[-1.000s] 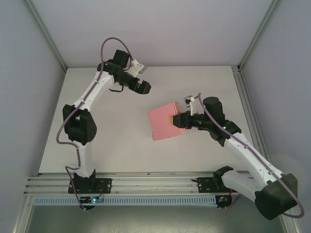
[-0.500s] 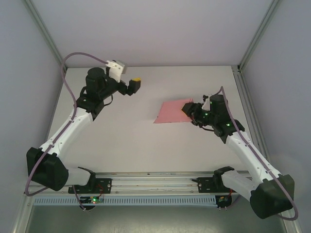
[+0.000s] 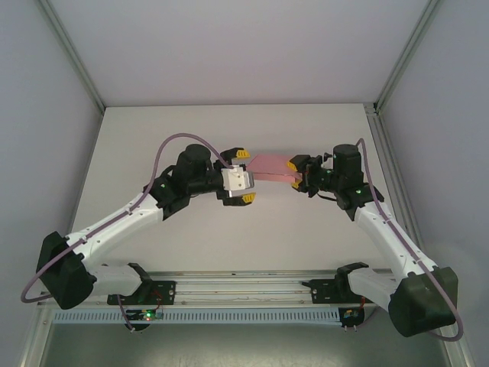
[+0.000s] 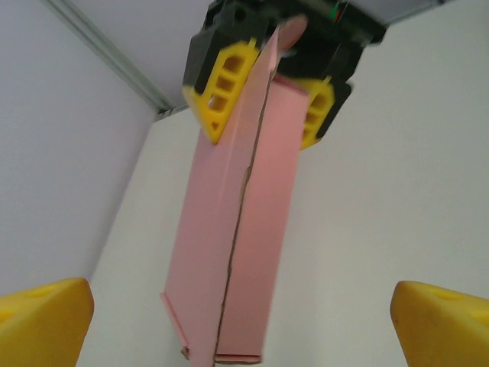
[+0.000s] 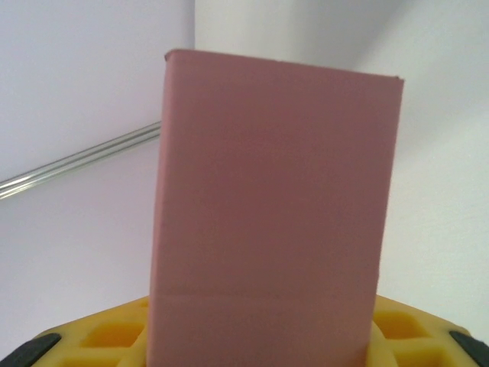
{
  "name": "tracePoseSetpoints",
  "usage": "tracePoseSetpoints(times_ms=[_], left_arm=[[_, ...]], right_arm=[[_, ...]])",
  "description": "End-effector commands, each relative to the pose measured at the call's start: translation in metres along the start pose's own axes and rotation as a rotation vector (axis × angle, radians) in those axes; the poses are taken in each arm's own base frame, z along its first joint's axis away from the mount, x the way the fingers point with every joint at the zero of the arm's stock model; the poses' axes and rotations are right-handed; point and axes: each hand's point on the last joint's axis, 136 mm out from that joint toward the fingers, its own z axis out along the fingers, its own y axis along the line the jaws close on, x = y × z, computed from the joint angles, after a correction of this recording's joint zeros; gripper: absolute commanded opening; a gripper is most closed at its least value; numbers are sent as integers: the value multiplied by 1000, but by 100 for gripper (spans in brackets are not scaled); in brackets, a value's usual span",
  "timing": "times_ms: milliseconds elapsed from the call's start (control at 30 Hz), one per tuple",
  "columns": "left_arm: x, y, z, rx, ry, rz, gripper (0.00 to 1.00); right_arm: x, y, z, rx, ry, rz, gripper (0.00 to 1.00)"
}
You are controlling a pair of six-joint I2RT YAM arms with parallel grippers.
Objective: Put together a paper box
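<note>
A: Can you read anything on the box (image 3: pixel 269 167)?

B: The sides I can see are plain pink. From the left wrist a seam (image 4: pixel 243 206) runs along its length, with a rough edge. It is blurred, so I cannot tell more.

A: Where is it?

B: In the middle of the scene, between the two arms. The right hand (image 3: pixel 295 174) is clenched on one end, with yellow fingers (image 4: pixel 221 84) on both sides. The box seems lifted from the surface (image 3: pixel 153 138), but the top view shows it nearly edge-on.

A: And the left hand (image 3: pixel 245 177)?

B: Released, wide open. Its fingers (image 4: pixel 42 325) stand at both sides of the free end, well apart from the box, and the corners of its own view cut them off.

A: What is hidden?

B: The gripped end — the right fingers cover it. In the right wrist view the box (image 5: pixel 275 206) stands up close before the camera and covers what is behind it.
</note>
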Motion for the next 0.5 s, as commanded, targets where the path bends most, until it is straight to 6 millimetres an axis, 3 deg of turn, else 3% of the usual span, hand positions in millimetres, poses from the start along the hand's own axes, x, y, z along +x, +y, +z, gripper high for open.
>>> tracePoseSetpoints(times_ms=[0, 200, 367, 467], left_arm=[[12, 10, 18, -45, 66, 136, 100], [17, 15, 37, -43, 73, 142, 96], [16, 19, 44, -52, 69, 144, 63], [14, 18, 43, -49, 65, 148, 51]], right_arm=[[16, 15, -5, -56, 64, 13, 3], [24, 15, -11, -82, 81, 4, 3], [30, 13, -10, -77, 121, 1, 5], [34, 12, -8, -69, 150, -12, 8]])
